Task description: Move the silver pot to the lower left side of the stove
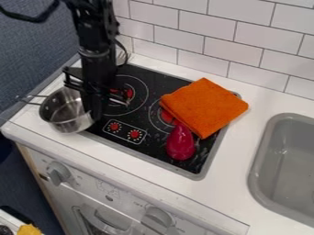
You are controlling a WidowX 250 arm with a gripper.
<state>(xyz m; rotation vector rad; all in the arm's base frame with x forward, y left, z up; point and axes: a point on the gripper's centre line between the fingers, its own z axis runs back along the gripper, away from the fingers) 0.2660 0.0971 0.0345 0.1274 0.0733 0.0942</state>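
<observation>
Silver pot at the near left corner of the stove, partly over the tabletop. Tool at its right side; we cannot tell if it grips. We judge positioning in hand; next, we need a small shift right, kept level.

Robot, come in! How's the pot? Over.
Gripper at silver pot, right side. Pot at stove, lower left corner. Orange cloth off right, clear of pot.

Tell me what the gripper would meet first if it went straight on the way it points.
Pointing down, the gripper would likely meet the silver pot first, at its right side in view; depth is unclear, they may already touch.
</observation>
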